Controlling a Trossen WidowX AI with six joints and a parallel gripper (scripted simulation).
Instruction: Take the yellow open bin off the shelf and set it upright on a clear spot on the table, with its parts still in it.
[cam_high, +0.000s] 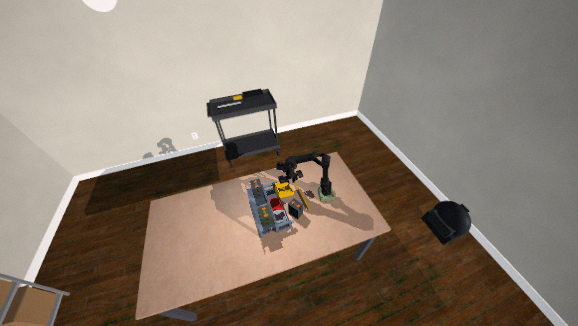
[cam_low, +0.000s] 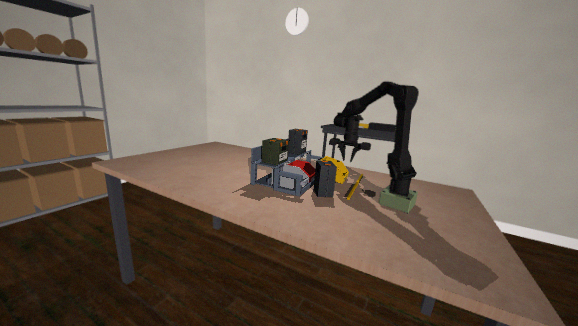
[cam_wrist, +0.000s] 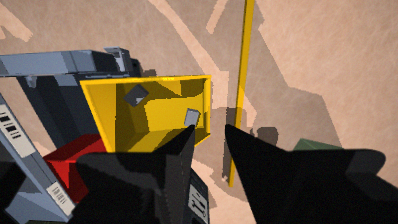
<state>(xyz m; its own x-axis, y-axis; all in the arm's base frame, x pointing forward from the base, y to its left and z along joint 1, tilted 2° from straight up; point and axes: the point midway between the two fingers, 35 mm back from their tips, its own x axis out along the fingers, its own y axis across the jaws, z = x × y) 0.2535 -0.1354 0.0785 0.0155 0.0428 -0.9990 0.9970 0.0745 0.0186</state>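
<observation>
The yellow open bin (cam_high: 284, 191) (cam_low: 340, 172) (cam_wrist: 172, 112) is at the end of the blue-grey shelf (cam_wrist: 50, 62) nearest the arm, beside a red bin (cam_low: 303, 166) (cam_wrist: 92, 146). In the exterior view it looks tilted, open side toward the arm. Inside, the wrist view shows a dark part (cam_wrist: 136, 95) and a light grey part (cam_wrist: 192, 117). My gripper (cam_low: 347, 160) (cam_wrist: 209, 128) is partly open and empty, pointing down above the bin's arm-side wall. In the wrist view one fingertip overlaps the bin and the other is outside it. The bin's underside is hidden.
A dark box (cam_high: 296, 210) (cam_low: 325, 179) stands in front of the yellow bin. A thin yellow bar (cam_high: 303, 196) (cam_low: 355, 187) (cam_wrist: 245, 55) lies between the bin and the arm's base. A green box (cam_low: 274, 151) and another dark box (cam_low: 298, 142) stand on the shelf's upper level.
</observation>
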